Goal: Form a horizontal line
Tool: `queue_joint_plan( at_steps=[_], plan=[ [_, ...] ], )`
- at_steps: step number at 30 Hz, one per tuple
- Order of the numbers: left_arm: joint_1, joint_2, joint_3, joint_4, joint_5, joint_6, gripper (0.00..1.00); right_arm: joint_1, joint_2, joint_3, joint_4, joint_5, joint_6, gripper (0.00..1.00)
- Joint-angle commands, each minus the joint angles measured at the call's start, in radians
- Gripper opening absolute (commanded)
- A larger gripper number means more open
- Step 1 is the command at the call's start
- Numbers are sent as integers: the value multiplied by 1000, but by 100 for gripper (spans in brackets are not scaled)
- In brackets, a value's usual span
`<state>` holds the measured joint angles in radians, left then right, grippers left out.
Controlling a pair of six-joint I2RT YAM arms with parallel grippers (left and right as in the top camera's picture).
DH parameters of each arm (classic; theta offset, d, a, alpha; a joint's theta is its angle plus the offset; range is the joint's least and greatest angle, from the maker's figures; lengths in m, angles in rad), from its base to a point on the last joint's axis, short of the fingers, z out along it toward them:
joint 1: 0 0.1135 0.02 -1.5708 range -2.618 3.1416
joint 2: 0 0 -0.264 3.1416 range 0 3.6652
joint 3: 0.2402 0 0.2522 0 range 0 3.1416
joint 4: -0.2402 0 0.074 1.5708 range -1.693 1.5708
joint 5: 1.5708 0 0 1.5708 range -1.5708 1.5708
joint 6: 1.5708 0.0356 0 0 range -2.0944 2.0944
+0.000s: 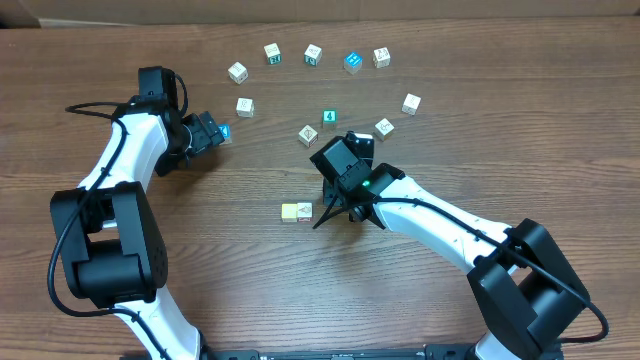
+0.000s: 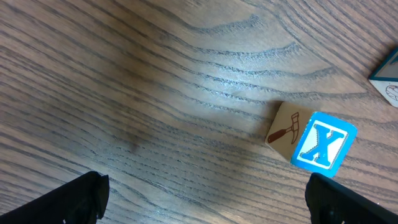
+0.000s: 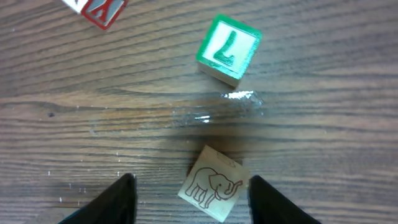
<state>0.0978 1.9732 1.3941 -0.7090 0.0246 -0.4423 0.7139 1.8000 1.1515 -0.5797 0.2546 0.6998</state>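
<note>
A pale yellow cube (image 1: 290, 211) and a whitish cube (image 1: 304, 210) lie side by side mid-table as a short row. My right gripper (image 3: 191, 180) is open, its fingers (image 3: 121, 199) on either side of a whitish cube with an elephant drawing (image 3: 211, 185), with a gap on both sides. That cube lies on the table, turned askew. A green-bordered L cube (image 3: 227, 50) sits just beyond it. My left gripper (image 2: 205, 190) stands wide open over bare wood. A cube with a blue X face (image 2: 323, 148) rests just ahead of its right finger.
Several loose cubes form an arc at the back, from one at the left (image 1: 237, 71) past a blue-faced one (image 1: 352, 62) to one at the right (image 1: 411, 103). A red-marked cube (image 3: 99, 9) lies beyond my right gripper's left side.
</note>
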Motion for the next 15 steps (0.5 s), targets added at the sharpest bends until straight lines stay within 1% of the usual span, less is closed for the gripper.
queue_joint_plan(
  at_steps=[1,2,7,8,10,11,13,15],
  plan=[
    [-6,11,16,3,-6,1,99,-3,-3,-6,8,21,37,89],
    [-6,11,16,3,-6,1,99,-3,-3,-6,13,17,37,100],
    [-6,11,16,3,-6,1,99,-3,-3,-6,30,14,38,99],
    [-6,11,16,3,-6,1,100,-3,-3,-6,30,14,42,85],
    [-6,11,16,3,-6,1,100,-3,-3,-6,19,14,96,63],
    [-6,11,16,3,-6,1,100,-3,-3,-6,11,15,131,57],
    [-6,11,16,3,-6,1,100,-3,-3,-8,-7,26,203,48],
    [-6,11,16,3,-6,1,100,-3,-3,-16,-12,43,249,45]
  ],
)
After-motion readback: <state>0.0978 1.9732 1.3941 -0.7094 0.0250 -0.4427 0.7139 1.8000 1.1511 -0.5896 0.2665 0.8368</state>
